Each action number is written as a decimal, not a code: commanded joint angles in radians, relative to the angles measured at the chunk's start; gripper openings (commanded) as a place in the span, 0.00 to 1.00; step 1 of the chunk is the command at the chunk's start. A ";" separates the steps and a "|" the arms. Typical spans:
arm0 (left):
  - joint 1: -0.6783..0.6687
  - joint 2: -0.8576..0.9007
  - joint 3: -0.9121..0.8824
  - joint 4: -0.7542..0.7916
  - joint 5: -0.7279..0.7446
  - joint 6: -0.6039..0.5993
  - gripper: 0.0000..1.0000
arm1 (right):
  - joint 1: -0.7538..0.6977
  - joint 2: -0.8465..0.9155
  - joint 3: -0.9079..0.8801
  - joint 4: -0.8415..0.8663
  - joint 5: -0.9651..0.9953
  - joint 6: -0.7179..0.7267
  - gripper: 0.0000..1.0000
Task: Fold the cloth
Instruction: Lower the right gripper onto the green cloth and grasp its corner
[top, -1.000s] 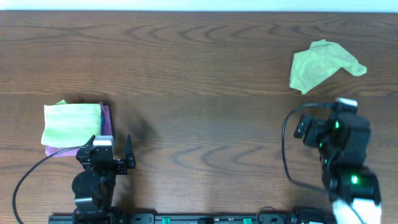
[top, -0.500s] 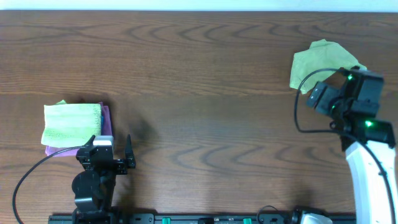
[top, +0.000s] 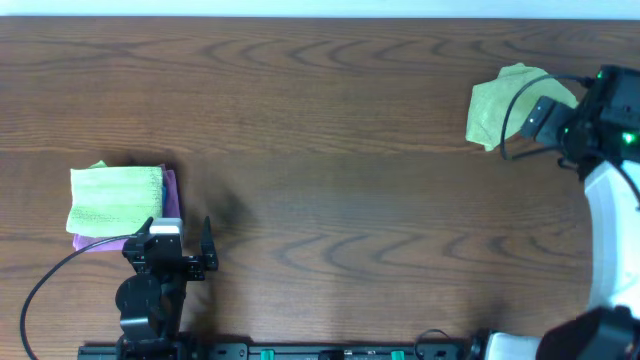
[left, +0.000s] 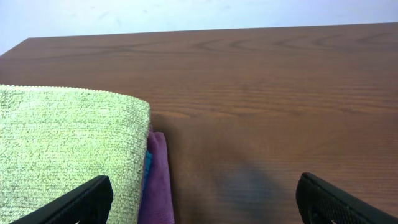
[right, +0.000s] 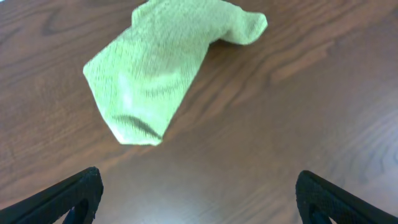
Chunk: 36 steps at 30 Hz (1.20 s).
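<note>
Soft, even light falls from above, with no hard glare. In the overhead view the table (top: 320, 120) looks slightly soft, with a faint smudge of shadow toward 8 o'clock. The left wrist view has a blurred dark patch at 6 o'clock. In the right wrist view the cloth (right: 161, 68) casts a thin shadow — corners at 5 and 7 o'clock are out of focus.

The cloth (right: 165, 68) is plain lime green, finely ribbed. The cloth square (top: 115, 195) is paler, yellower green. The purple-pink cloth (left: 160, 186) is plain. The table (top: 330, 130) is dark brown woodgrain.
</note>
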 joint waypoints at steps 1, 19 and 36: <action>-0.003 -0.006 -0.021 -0.011 -0.014 0.018 0.95 | -0.013 0.054 0.073 -0.011 -0.019 -0.021 0.99; -0.003 -0.006 -0.021 -0.011 -0.014 0.018 0.95 | -0.007 0.429 0.402 -0.080 -0.110 -0.085 0.99; -0.003 -0.006 -0.021 -0.011 -0.014 0.018 0.95 | -0.004 0.429 0.402 -0.029 -0.062 -0.085 0.99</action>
